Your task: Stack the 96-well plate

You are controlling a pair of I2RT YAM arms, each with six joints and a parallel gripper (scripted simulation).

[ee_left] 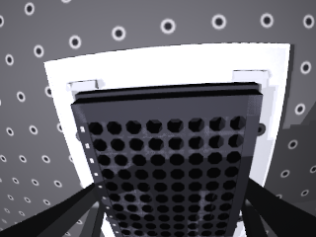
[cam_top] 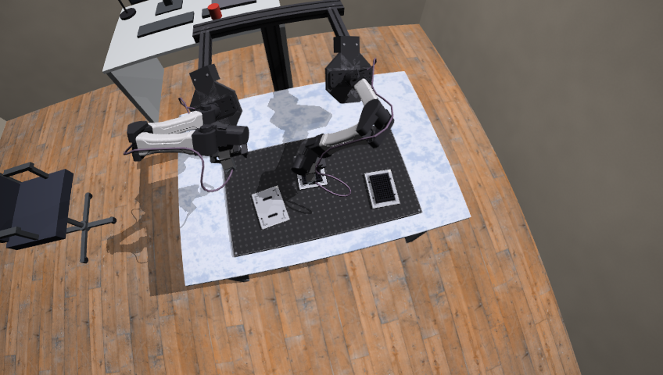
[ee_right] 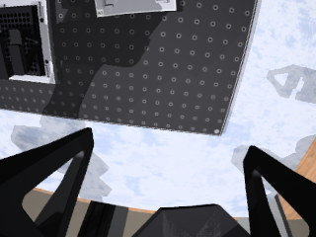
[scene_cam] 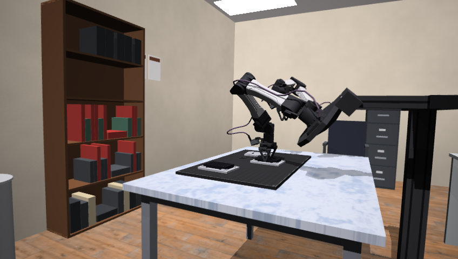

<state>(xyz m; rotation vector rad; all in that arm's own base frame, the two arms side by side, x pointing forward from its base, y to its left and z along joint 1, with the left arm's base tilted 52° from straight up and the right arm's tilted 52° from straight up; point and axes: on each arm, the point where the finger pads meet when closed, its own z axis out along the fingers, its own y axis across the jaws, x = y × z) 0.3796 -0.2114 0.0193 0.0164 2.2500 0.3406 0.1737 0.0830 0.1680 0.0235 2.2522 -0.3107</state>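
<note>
The dark 96-well plate [cam_top: 319, 178] [scene_cam: 276, 158] [ee_left: 168, 110] sits in white nest N1 [cam_top: 312, 187] [ee_left: 168, 64] [ee_right: 49, 69]. My left gripper [scene_cam: 266, 159] [ee_left: 171, 186] reaches down over it, shut on its two long sides; the plate is still down in the nest. The second plate [cam_top: 382, 187] [scene_cam: 218, 164] lies in nest N2 [cam_top: 383, 205] [scene_cam: 224, 170] and looks flat. My right gripper [ee_right: 170, 145] is open and empty, raised beyond the board's edge. The cut corners cannot be made out; the near end of the N1 plate is outside the left wrist view.
A white nest [cam_top: 270, 206] [ee_right: 133, 6] without a plate stands on the black perforated board [cam_top: 325, 218] [ee_right: 197, 74], near N1 on the side away from N2. The right arm is folded above the table side. Cables loop beside both wrists.
</note>
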